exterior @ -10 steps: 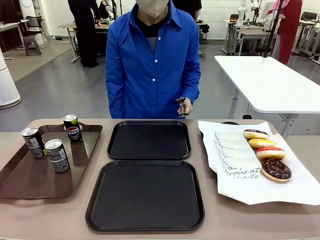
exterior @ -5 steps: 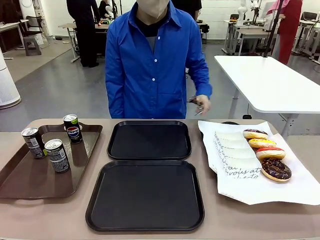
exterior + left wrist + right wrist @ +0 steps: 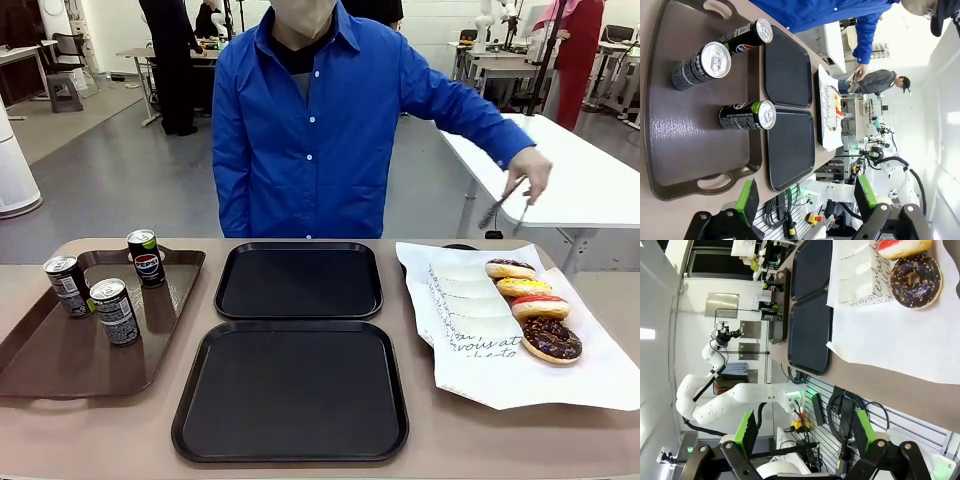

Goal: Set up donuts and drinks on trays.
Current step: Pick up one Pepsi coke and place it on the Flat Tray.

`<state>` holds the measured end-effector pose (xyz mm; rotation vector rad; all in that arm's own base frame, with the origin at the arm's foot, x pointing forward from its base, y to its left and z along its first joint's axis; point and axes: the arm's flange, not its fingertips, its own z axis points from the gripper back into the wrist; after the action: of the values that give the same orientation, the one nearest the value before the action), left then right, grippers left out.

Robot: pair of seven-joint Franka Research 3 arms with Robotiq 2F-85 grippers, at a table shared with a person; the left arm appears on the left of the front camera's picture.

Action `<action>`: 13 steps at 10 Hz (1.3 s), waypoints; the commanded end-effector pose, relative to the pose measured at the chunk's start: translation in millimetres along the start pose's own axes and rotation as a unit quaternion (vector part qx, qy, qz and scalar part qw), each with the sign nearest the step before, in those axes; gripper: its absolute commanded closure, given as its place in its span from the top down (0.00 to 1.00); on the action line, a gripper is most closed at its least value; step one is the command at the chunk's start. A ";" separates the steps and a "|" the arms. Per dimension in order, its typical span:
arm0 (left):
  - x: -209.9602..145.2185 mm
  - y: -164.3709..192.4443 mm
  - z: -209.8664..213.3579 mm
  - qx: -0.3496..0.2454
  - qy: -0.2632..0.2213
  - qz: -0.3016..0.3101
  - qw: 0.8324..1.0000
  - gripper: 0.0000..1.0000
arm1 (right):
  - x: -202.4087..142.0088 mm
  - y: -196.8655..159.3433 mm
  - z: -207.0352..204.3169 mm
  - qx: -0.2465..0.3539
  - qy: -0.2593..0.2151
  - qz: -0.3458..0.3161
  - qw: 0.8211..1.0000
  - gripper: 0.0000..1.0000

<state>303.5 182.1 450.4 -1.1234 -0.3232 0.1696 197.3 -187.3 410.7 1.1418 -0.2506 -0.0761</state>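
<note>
Drinks: we've got three slim dark cans with silver tops, upright on the long brown plastic tray at the left edge of the desk. One stands by that tray's far rim, one nearer its left rim and one just right of its middle.
Trays: two squarish black plastic trays lie mid-desk, one behind the other, rims almost touching.
Donuts: we count four ring donuts in a row on a white paper sheet at the desk's right edge, the chocolate one nearest us.
Person: a person in a blue shirt stands at the far edge, one hand holding metal tongs raised beyond the far right corner.
Left end effector: fingers spread wide, gripping nothing, well apart from the cans.
Right end effector: fingers wide apart too, nothing between them, off the paper's near side.
</note>
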 end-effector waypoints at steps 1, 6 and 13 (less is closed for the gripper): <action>0.4 -1.7 1.0 -0.001 -0.003 0.006 1.000 1.00 | 2.7 1.7 0.2 0.012 -0.006 0.009 1.000 1.00; -1.6 -58.2 -20.9 0.099 0.003 -0.076 0.992 1.00 | 2.7 1.7 0.2 0.012 -0.006 0.009 1.000 1.00; -1.6 -156.1 -189.0 0.470 0.128 -0.126 0.864 1.00 | 2.7 1.7 0.2 0.012 -0.006 0.009 1.000 1.00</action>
<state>347.8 -37.6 527.1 -0.1791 -0.1638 -0.0601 197.6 -187.7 411.8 1.1401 -0.2509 -0.0729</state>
